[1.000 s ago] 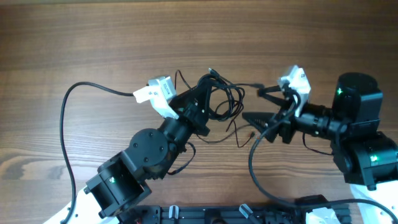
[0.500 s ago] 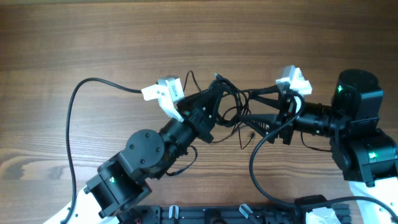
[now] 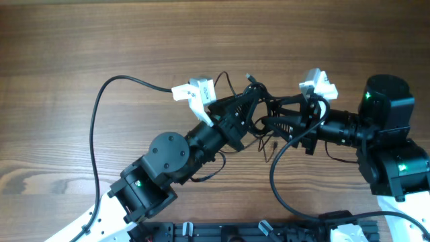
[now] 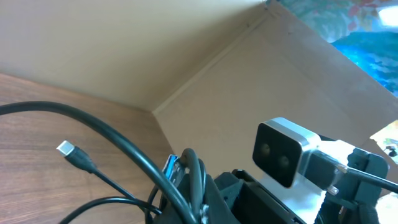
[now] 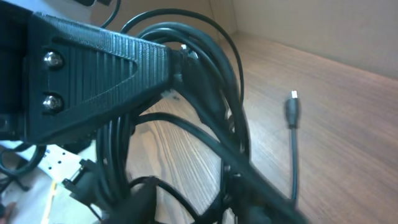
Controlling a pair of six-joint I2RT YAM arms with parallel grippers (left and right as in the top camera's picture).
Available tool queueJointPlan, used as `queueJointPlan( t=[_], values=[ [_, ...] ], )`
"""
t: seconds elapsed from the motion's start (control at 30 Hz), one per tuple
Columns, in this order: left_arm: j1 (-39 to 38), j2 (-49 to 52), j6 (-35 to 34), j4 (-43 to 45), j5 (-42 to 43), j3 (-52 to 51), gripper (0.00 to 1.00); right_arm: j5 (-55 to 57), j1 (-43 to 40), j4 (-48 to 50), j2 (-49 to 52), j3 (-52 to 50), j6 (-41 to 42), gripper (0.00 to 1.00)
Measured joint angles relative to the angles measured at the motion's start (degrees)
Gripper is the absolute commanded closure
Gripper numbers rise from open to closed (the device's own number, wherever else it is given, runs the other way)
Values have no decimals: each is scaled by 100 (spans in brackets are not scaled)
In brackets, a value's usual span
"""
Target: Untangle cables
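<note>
Overhead, cables bunched crosswise, left claw clenched on them, right claw grip unclear, one plug tip pointing far.

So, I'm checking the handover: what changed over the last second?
The left gripper, shut on the cables, swung right and carried the bundle between the jaws of the right gripper. Those jaws narrowed around it; whether they grip yet I cannot tell. The right gripper hardly shifted, and the left grip held.
</note>
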Motion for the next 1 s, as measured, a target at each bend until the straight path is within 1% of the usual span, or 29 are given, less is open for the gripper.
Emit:
queueJointPlan(
  t=[0.03,0.07,0.1,0.33,0.43,0.5,0.57,0.7,0.77,0.87,0.93,0.97,1.0],
  values=[
    [0,0,0,11,4,0,96,9,0,2,0,0,-24,82],
    [0,0,0,22,22,0,96,13,-2,-2,0,0,-13,91],
    [0,0,0,22,22,0,96,17,-2,-2,7,0,-13,96],
    [0,0,0,-20,-118,0,96,31,-4,-39,11,0,22,96],
    [-7,-2,-46,-461,-800,17,96,35,-4,-48,9,0,22,96],
    [-9,0,-297,-868,-1248,31,96,87,-4,-42,-44,0,20,96],
    [81,4,-780,-1322,-1707,37,96,157,0,-44,-232,0,15,96],
    [138,0,-1274,-1475,-1915,42,96,551,0,-50,-485,0,24,96],
    [138,-4,-1340,-1495,-1943,42,96,933,13,-79,-505,0,234,96],
    [136,-116,-1397,-1547,-1899,42,96,1915,61,-282,-507,0,1062,96],
    [136,-273,-1410,-1589,-1832,42,96,2131,103,-297,-509,0,1386,96],
    [136,-332,-1419,-1622,-1812,42,96,2179,109,-295,-516,0,1493,92],
    [136,-404,-1423,-1661,-1786,42,96,2223,116,-306,-522,0,1613,60]
  ],
)
